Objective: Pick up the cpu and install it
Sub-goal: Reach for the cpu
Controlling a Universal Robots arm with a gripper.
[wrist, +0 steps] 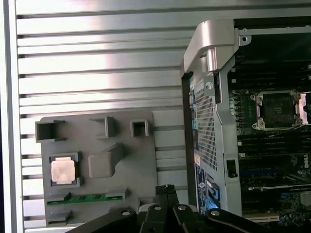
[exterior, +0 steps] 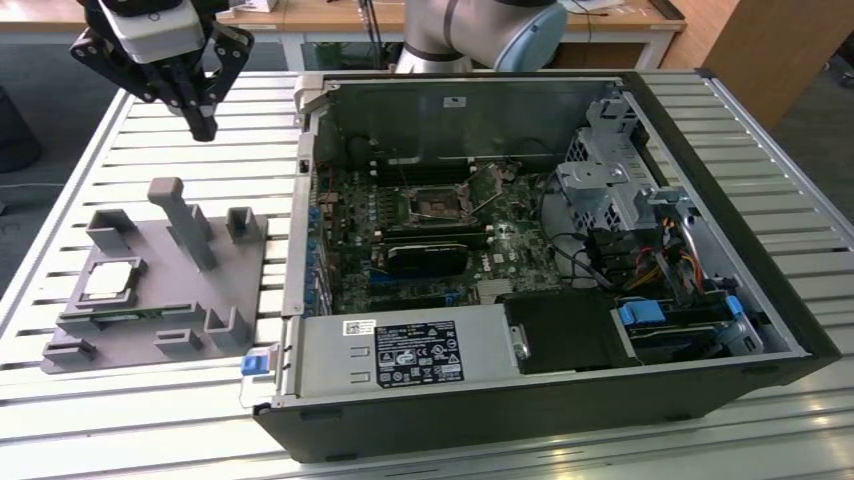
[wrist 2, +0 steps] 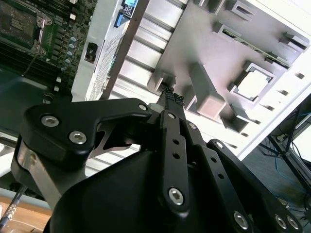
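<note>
cpu point(exterior: 110, 281) untouched, well apart from the gripper point(exterior: 203, 128). We note the gripper's linkage is cut off in both wrist views; its fingertips point(wrist: 166, 190) meet, clenched on nothing, above the slatted table point(exterior: 160, 160). Outward: grey tray point(exterior: 140, 240) with the cpu lying flat in a square recess; beyond it, the open computer case point(exterior: 534, 400).

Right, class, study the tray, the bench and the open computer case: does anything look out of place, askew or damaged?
Nothing stands out. The cpu lies flat and square in its pocket on the grey tray, the green memory stick sits in its slot beside it, and the hand hangs shut and empty above the bench.
</note>
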